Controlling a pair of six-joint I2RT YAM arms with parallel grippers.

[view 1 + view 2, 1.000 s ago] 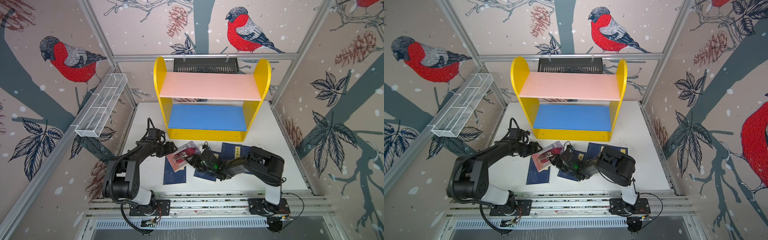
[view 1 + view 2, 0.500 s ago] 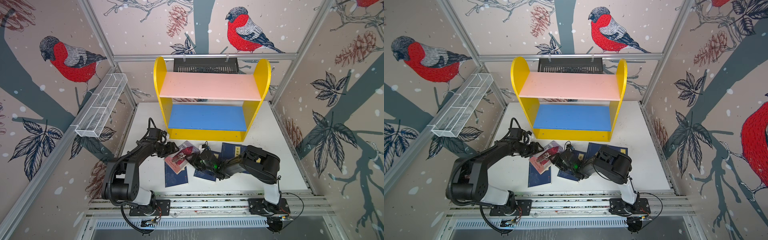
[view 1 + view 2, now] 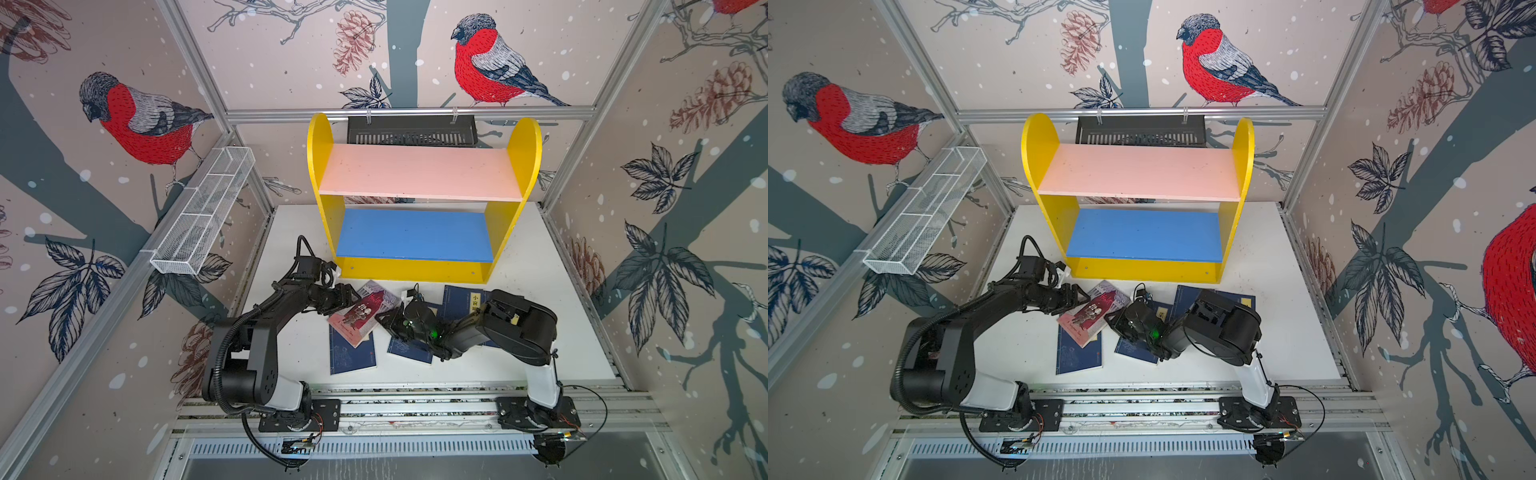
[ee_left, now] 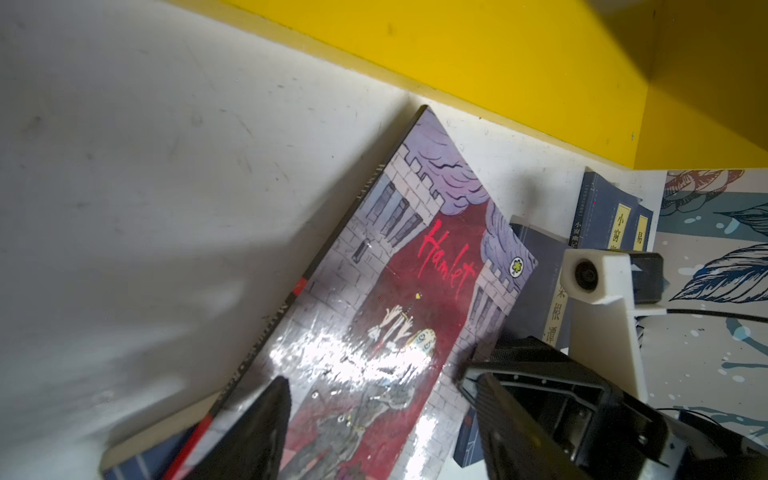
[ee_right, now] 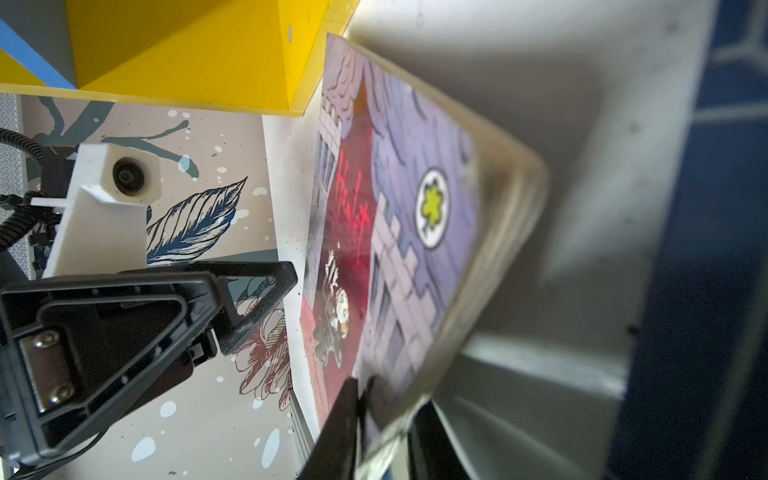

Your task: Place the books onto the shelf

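R gripper (image 3: 385, 321): forearm low, pointing 9 o'clock; jaws pinched on edge of Hamlet (image 3: 360, 312), that edge raised.
L gripper (image 3: 350, 296): elbow bent, forearm pointing 3 o'clock; jaws spread wide over Hamlet's spine side, not clamped.
Hamlet: on table, 6 o'clock of shelf (image 3: 409, 272), corner near its base, lying partly over navy book (image 3: 352, 355).
Other navy books (image 3: 461, 297): under R arm.
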